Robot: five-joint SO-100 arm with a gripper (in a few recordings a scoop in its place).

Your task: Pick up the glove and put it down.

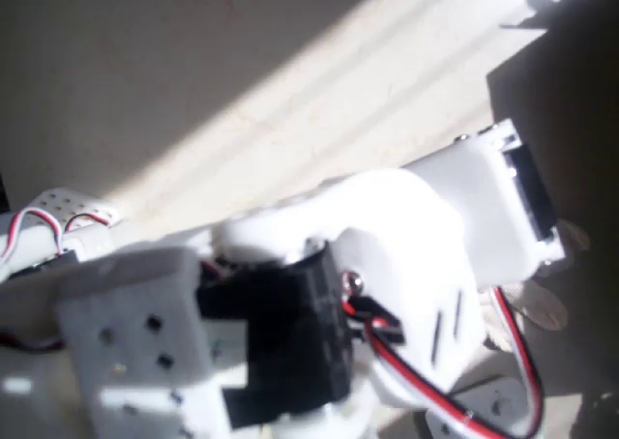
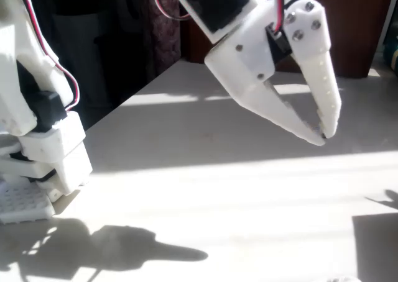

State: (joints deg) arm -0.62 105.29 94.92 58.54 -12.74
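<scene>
gripper [image 2: 320, 135] above table [image 2: 205, 189] — arm base [image 2: 43, 151] at left

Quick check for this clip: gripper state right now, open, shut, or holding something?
Gripper: shut, fingertips meeting, nothing between them, raised above the table in the fixed view.

Smooth white plastic on gripper [image 2: 320, 135] and arm [image 1: 406, 255], black glossy motor [image 1: 290, 333]; matt pale table [image 2: 217, 189].

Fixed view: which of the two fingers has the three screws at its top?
The narrow right finger, which also has a row of dimples down it; the left finger is broader and wedge-shaped.
</scene>
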